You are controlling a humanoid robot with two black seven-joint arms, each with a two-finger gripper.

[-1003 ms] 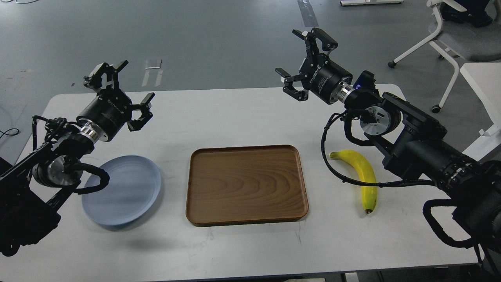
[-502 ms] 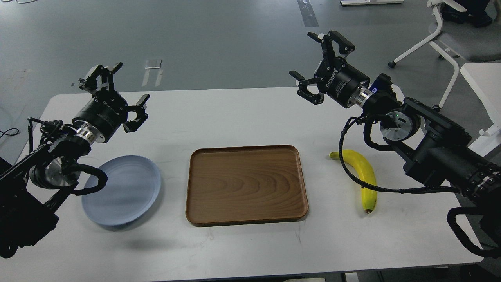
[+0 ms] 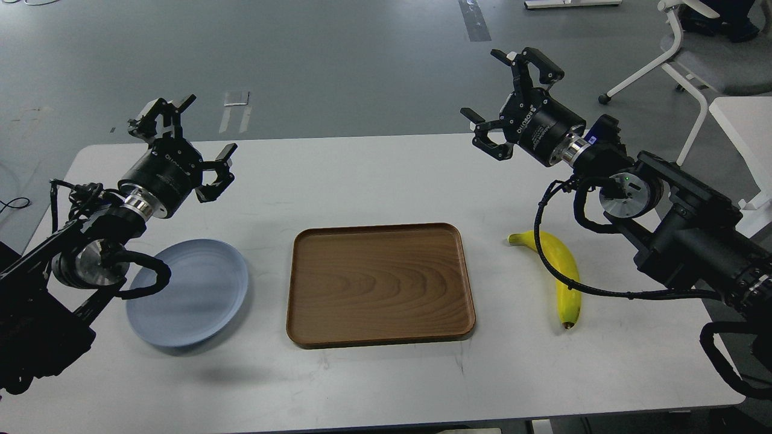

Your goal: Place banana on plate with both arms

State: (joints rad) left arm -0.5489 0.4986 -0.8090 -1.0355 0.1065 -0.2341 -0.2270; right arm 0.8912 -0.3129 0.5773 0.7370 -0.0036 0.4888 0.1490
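The yellow banana (image 3: 561,274) lies on the white table at the right, its dark tip towards me. A black cable of my right arm crosses over it. The pale blue-grey plate (image 3: 193,292) lies on the table at the left. My left gripper (image 3: 184,135) is open and empty, raised beyond the plate's far side. My right gripper (image 3: 509,96) is open and empty, raised over the table's far edge, well beyond the banana.
A rectangular brown wooden tray (image 3: 380,283) lies on the white table (image 3: 362,175) between plate and banana. A white office chair (image 3: 693,54) stands on the floor beyond the right arm. A second white table edge (image 3: 745,120) is at far right.
My right gripper has moved right and slightly up, away from the table's middle. My left gripper shifted a little left and back. Banana, plate and tray have not moved.
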